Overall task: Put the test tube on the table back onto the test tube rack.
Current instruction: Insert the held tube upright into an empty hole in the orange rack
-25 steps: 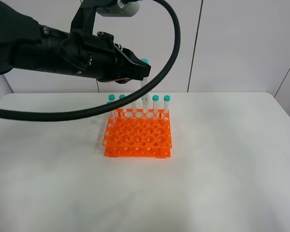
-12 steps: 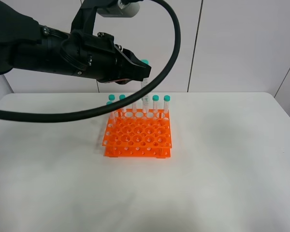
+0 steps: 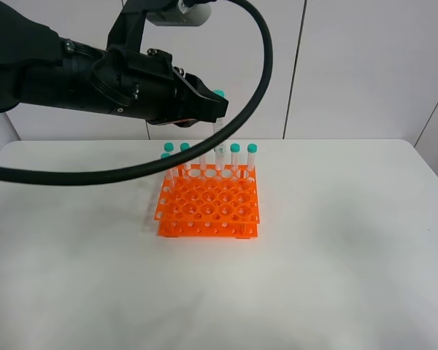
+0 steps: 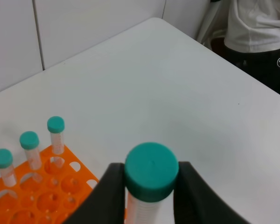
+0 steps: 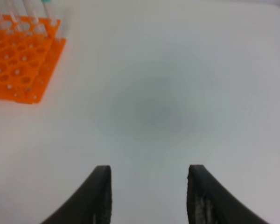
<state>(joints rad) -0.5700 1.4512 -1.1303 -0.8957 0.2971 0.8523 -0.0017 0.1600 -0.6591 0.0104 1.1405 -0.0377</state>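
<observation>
1 teal-capped test tube [image 4: 151, 171] is up off the table [image 3: 336, 240], pinched at its cap end between the 2 black fingers [image 4: 107, 198] of the left gripper [image 3: 214, 111]. From the high camera it hangs nearly upright over the back row of the orange test tube rack [image 3: 208, 208]. Its lower end is in the air, higher than the other tubes [image 3: 235, 157] standing there, and not in a hole.

The left arm [image 3: 66, 73] reaches in from the left side of the table, with a thick black cable [image 3: 269, 58] looping over it. Its wrist camera looks down past the held cap onto 3 capped tubes [image 4: 29, 142] lined along one edge of the rack, and onto someone in a white shirt [image 4: 256, 23] beyond the table's corner.

The right gripper [image 5: 149, 196] hangs over bare tabletop with its 2 dark fingers spread and nothing between them. The rack is well apart from it.
</observation>
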